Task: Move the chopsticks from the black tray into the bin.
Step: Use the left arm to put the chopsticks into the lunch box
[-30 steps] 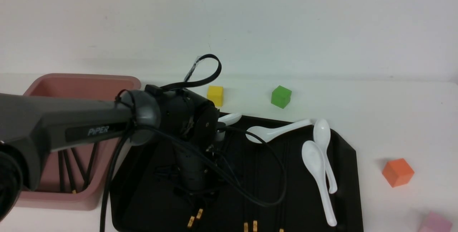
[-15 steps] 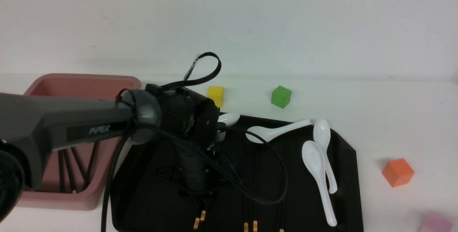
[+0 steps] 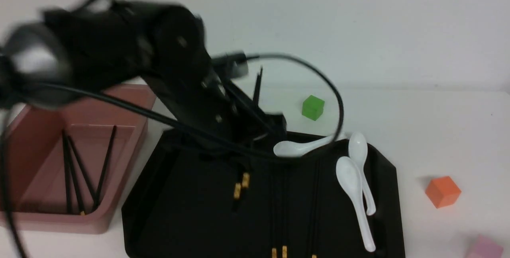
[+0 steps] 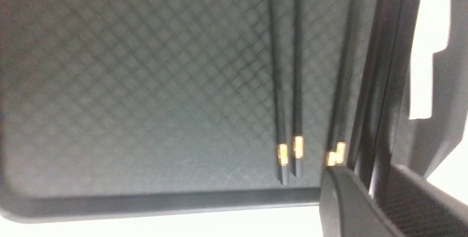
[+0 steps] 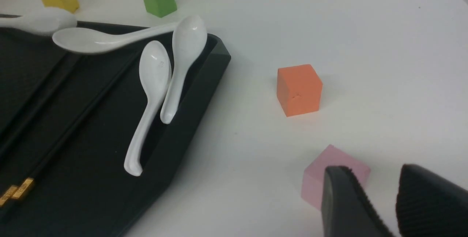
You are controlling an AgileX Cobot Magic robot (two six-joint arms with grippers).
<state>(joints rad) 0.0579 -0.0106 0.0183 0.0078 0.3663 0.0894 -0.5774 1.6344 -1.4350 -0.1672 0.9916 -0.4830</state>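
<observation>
Left gripper (image 4: 382, 153) clamping chopsticks (image 3: 242, 182) above black tray (image 3: 179, 218); needing steady carry, releasing low inside bin (image 3: 59, 223) at table's left edge.

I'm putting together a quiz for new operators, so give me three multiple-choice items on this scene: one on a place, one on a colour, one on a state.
1. Apart from the tray, where do chopsticks lie? A in the bin; B on the table; C on the floor.
2. Which colour is the cube nearest the right gripper? A green; B pink; C yellow.
3. The right gripper is: A shut on a spoon; B shut on a chopstick; C open and empty.
Answers: 1 A, black sticks lean inside the bin. 2 B, the pink cube sits right by its fingers. 3 C, its fingers stand apart with nothing between them.
</observation>
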